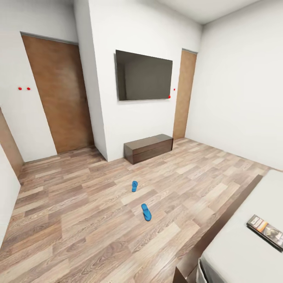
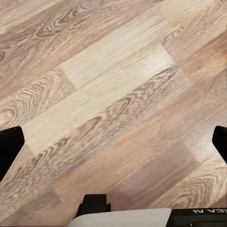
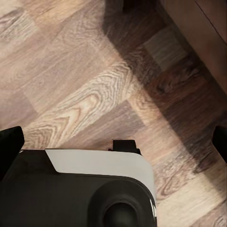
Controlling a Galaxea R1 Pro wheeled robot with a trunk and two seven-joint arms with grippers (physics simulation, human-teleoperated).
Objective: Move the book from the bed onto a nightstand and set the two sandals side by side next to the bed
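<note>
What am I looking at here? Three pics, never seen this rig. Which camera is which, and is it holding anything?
It's a simulated wheeled robot with two arms. The big picture is from its head camera: a bedroom with two blue sandals lying apart on the wood floor, a book on the bed, and a dark bench under a wall TV. The other two look down from each wrist; the left end effector and right end effector hang open over the floor, holding nothing.
</note>
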